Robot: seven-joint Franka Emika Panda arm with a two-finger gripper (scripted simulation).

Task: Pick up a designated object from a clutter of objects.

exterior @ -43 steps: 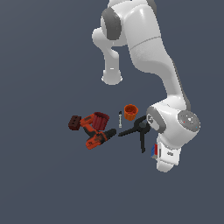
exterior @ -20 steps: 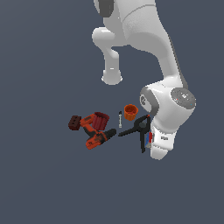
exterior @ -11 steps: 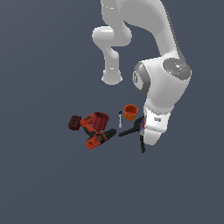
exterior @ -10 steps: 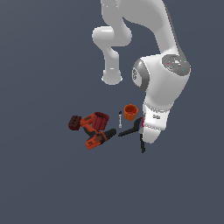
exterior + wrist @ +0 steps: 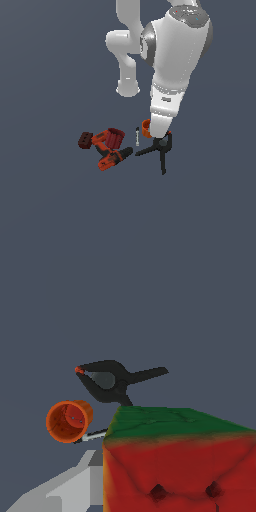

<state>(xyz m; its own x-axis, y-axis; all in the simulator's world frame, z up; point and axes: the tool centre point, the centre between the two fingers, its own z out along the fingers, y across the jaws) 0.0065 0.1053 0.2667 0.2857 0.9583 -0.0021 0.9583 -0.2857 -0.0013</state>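
The puzzle cube [image 5: 175,461] fills the near part of the wrist view, with a green face and a red face showing. One grey finger [image 5: 70,486] lies against its side. In the exterior view the cube is hidden behind the tip of my gripper [image 5: 163,134], which is shut on it just above the black clamp [image 5: 159,150]. The rest of the clutter lies to the exterior view's left: orange cup [image 5: 146,128], white screw [image 5: 137,136], dark red cup [image 5: 115,137], red-black drill [image 5: 111,154], dark red block [image 5: 85,140].
In the wrist view the black orange-tipped clamp [image 5: 112,381], the upright orange cup [image 5: 68,421] and the screw [image 5: 95,435] lie beyond the cube. The arm's white body [image 5: 175,60] towers over the clutter. The floor is plain dark grey.
The arm has swung up and towards the exterior view's left, and its tip with the red cube has moved from right of the clamp to over it. The clutter has not moved.
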